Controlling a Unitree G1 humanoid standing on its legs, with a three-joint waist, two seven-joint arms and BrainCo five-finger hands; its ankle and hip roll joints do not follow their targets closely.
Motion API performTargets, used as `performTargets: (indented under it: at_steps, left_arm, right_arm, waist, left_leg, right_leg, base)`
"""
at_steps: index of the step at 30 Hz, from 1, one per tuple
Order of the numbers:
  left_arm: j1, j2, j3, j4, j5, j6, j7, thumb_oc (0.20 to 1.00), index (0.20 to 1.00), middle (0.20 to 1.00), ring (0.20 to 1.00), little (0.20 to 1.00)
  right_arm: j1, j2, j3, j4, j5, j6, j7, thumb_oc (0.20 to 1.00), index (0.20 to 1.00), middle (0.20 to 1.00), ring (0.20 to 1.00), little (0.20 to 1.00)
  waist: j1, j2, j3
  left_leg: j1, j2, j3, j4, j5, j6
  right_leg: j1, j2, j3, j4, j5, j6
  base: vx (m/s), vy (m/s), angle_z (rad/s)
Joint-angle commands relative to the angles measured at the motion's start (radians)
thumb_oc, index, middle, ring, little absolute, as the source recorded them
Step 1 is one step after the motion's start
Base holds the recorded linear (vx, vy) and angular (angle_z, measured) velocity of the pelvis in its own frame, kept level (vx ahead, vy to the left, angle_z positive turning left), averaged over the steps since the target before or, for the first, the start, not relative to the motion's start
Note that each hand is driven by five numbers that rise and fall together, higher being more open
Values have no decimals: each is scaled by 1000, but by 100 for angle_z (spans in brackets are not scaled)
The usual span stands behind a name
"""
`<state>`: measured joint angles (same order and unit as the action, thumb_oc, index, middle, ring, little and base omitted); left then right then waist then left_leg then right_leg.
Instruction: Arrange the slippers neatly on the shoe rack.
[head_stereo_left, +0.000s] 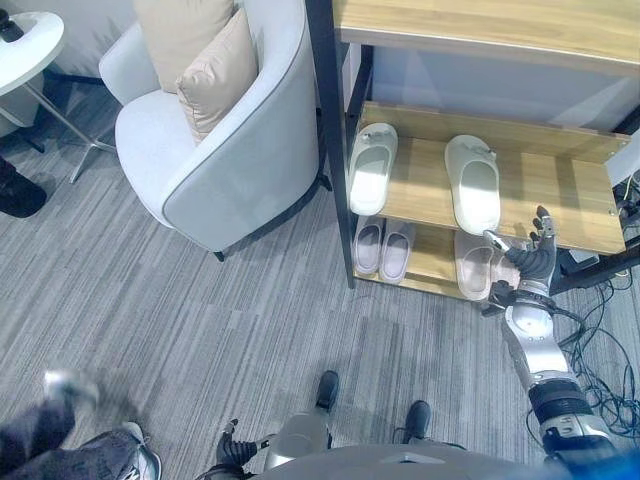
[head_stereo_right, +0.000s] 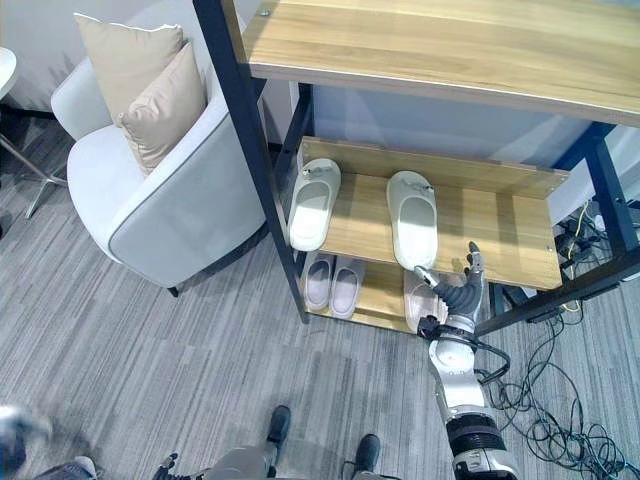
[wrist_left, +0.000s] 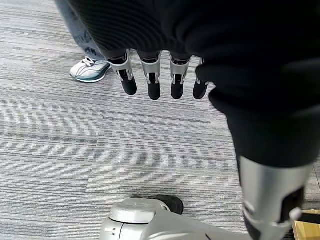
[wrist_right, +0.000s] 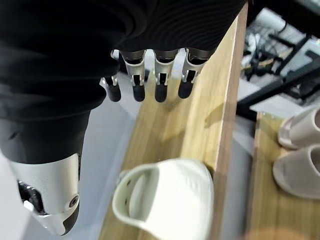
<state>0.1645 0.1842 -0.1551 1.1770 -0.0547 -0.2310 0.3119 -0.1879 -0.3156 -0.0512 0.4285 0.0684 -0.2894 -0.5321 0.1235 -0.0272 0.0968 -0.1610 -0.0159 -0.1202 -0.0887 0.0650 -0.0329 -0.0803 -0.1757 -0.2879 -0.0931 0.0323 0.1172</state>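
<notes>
both white slippers (head_stereo_left: 473, 184) already lie apart on the shoe rack (head_stereo_left: 580, 200) middle shelf, our right hand (head_stereo_left: 533, 258) released, holding nothing, left hand (wrist_left: 160, 75) relaxed, so we judge only straightening remains.

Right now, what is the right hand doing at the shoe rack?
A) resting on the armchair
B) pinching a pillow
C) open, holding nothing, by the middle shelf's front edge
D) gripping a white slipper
C: the right hand has straight fingers with nothing in them, beside the middle shelf, where two white slippers lie apart.
</notes>
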Motion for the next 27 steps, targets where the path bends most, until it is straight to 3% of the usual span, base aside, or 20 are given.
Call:
performTargets:
  at_steps: [1,15,27]
  left_arm:
    - [-31,-19,-28,65,19,-16,10,1000,1000,1000,1000,1000]
    - [-45,-5,-51,63,-18,-26,34,1000,1000,1000,1000,1000]
    - [-50,6,-89,25,-50,-47,49,1000,1000,1000,1000,1000]
  right_arm:
    - [-39,-83,-36,-20,-36,-18,-61,1000,1000,1000,1000,1000]
    - [-309,-230,21,116,-46,64,-123,1000,1000,1000,1000,1000]
    - [-462,-323,50,221,-45,86,-160,1000,1000,1000,1000,1000]
  waist:
    - [25,22,-48]
    - [53,12,-2]
    - [73,-2,39]
  left_leg:
    - [-51,-6,-41,1,11,-36]
    - [-142,-12,-40,1,38,-45]
    - [-205,-19,-50,1,49,-53]
  right_leg:
    - [-15,11,-22,6,-17,41]
    - [-104,6,-13,6,9,45]
    - [-153,0,-21,6,22,53]
  base:
    - [0,0,0]
    - [4,2,1]
    - [6,3,0]
